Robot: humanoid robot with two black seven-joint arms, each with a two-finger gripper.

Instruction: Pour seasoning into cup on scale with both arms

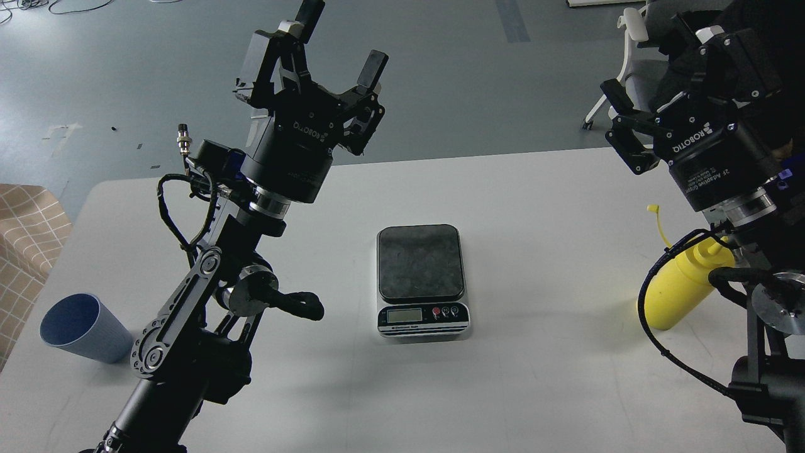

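Note:
The blue ribbed cup (82, 328) stands at the table's front left, beside my left arm's lower links. The scale (421, 277) sits in the middle of the table with a bare dark platform. The yellow seasoning bottle (680, 290) stands at the right; its nozzle is partly hidden behind my right arm and a black cable, and its cap tether sticks up. My left gripper (339, 39) is open and empty, raised high over the table's far left. My right gripper (648, 63) is open and empty, raised above and behind the bottle.
The white table (553, 207) ends just behind both grippers, with grey floor beyond. A white chair (629, 38) stands at the far right. A checked tan cloth (25, 233) lies off the table's left edge.

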